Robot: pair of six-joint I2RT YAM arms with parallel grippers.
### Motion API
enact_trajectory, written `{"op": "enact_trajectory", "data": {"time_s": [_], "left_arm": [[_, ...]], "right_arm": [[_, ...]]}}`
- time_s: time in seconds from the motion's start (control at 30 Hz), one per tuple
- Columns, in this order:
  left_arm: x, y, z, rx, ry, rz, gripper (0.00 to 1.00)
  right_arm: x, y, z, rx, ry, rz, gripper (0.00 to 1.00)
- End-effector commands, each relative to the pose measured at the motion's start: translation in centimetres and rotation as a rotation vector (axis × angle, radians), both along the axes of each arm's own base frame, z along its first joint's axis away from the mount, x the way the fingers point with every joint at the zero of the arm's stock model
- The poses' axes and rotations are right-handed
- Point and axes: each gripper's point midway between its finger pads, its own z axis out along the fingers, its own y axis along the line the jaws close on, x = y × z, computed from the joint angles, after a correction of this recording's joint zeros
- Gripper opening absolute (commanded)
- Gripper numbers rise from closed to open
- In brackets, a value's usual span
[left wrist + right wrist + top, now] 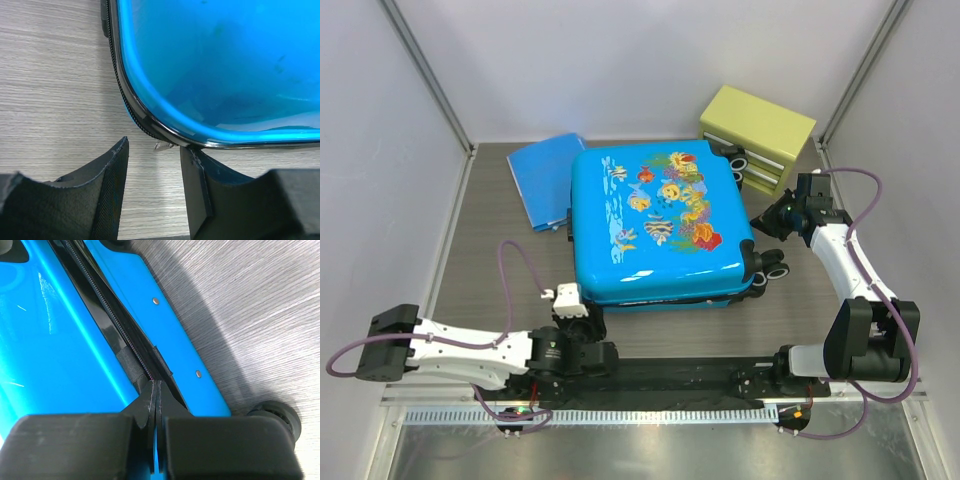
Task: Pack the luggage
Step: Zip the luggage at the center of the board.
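Observation:
The luggage [660, 220], a bright-blue hard-shell suitcase with fish prints, lies flat and closed in the middle of the table. My left gripper [582, 318] is at its near left corner. In the left wrist view the left gripper [152, 150] is open, and a small metal zipper pull [164, 145] lies just ahead of its fingertips against the suitcase [215, 65] rim. My right gripper [767, 222] is at the suitcase's right side. In the right wrist view the right gripper [156, 386] is shut, its tips pressed on the black zipper seam [112, 315]; nothing shows between the fingers.
A yellow-green drawer box [757, 135] stands at the back right, close to the right arm. A flat blue folder [542, 175] lies at the back left, partly under the suitcase. The suitcase's black wheels [775, 268] stick out at its near right corner, and one wheel [277, 415] shows in the right wrist view.

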Motion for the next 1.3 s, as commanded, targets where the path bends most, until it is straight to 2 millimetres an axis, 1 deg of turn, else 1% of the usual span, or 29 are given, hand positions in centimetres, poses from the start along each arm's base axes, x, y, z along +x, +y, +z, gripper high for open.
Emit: {"op": "enact_trajectory", "data": {"time_s": [0.0, 0.03, 0.1, 0.23, 0.3, 0.37, 0.47, 0.5, 0.57, 0.6, 0.7, 0.73, 0.97, 1.27], "left_arm": [[1.2, 0.2, 2.3, -0.079, -0.104, 0.055, 0.47], [1.3, -0.1, 2.3, -0.099, -0.103, 0.057, 0.47], [1.2, -0.2, 2.0, -0.083, -0.102, 0.041, 0.47], [1.4, -1.6, 2.0, -0.097, -0.100, 0.018, 0.47], [1.6, -1.6, 1.9, -0.087, -0.098, 0.025, 0.47], [1.7, -1.1, 1.8, -0.076, -0.096, 0.039, 0.46], [2.0, -0.5, 1.9, -0.080, -0.097, 0.053, 0.41], [2.0, -0.5, 2.2, -0.097, -0.098, 0.056, 0.37], [2.2, 0.0, 2.1, -0.081, -0.099, 0.058, 0.27], [2.3, 0.2, 2.1, -0.079, -0.100, 0.059, 0.17], [2.4, 0.7, 2.5, -0.067, -0.107, 0.058, 0.00], [2.4, 0.8, 2.7, -0.072, -0.110, 0.060, 0.00], [2.2, 1.7, 2.6, -0.050, -0.096, 0.054, 0.00], [1.9, 4.9, 2.3, -0.032, -0.088, 0.093, 0.00]], "right_arm": [[0.7, -0.1, 1.8, -0.008, -0.071, 0.023, 0.01], [0.7, -0.1, 1.9, -0.010, -0.072, 0.022, 0.01], [0.7, -0.1, 1.9, -0.011, -0.071, 0.026, 0.01], [0.5, -0.1, 1.9, -0.015, -0.069, 0.028, 0.01], [0.5, -0.1, 1.9, -0.014, -0.068, 0.029, 0.01], [0.4, -0.1, 2.0, -0.017, -0.069, 0.029, 0.01], [0.4, -0.2, 2.1, -0.019, -0.073, 0.030, 0.01], [0.4, -0.2, 2.2, -0.020, -0.073, 0.029, 0.01], [0.4, -0.2, 2.1, -0.018, -0.071, 0.026, 0.01], [0.4, -0.2, 2.1, -0.018, -0.071, 0.026, 0.01], [0.4, -0.2, 2.1, -0.021, -0.072, 0.025, 0.01], [0.3, -0.2, 2.1, -0.022, -0.071, 0.026, 0.01], [0.2, -0.6, 1.7, -0.039, -0.063, 0.010, 0.01], [0.3, -1.8, 1.5, -0.049, -0.055, -0.027, 0.01]]}}
